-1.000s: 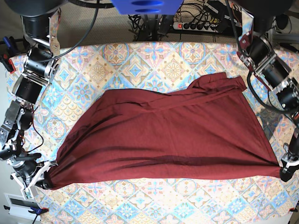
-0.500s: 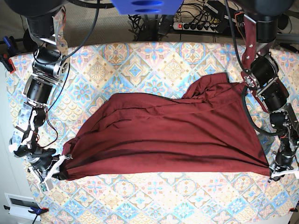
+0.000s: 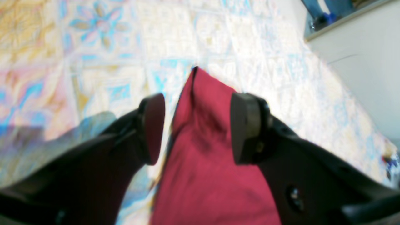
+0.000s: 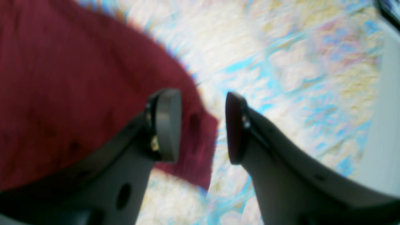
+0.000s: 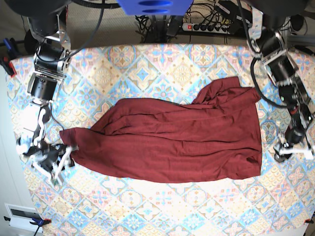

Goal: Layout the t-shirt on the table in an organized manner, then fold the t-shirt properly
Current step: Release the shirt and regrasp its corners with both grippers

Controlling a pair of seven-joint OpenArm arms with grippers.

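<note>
The t-shirt [image 5: 172,142] lies rumpled across the middle of the counter [image 5: 147,59], while the left claw [image 3: 197,128] stands spread over one corner of it and the right claw [image 4: 203,128] spread at the opposite corner.

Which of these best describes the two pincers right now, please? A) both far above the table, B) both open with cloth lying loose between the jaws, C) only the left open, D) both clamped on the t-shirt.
B: in the wrist views, the left pincer and right pincer stand open, with the t-shirt loose between the jaws.
</note>
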